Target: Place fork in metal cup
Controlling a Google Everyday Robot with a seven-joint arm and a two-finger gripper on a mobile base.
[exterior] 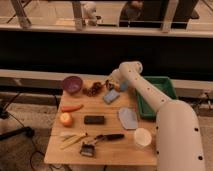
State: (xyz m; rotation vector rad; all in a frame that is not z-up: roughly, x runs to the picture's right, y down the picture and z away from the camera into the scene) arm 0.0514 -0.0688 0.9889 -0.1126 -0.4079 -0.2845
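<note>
Camera view shows me the wooden counter [112,150] from above and in front, with my white arm [150,95] reaching in from the right and bending back toward the far edge. My end effector [111,85] sits at that far edge, just right of a brown clump [93,89] and just behind a light blue rectangular object [111,96]; whether it is open or closed I cannot tell. Something small and dark lies right at it (possibly the metal cup, but I can't confirm). A purple bowl [72,84] stands at the far left, a carrot [72,107] and an orange fruit [66,119] nearer. A black-handled utensil [109,137] lies near the front edge, beside a white translucent cup [142,138]. A green tray [167,86] sits beneath the arm.
</note>
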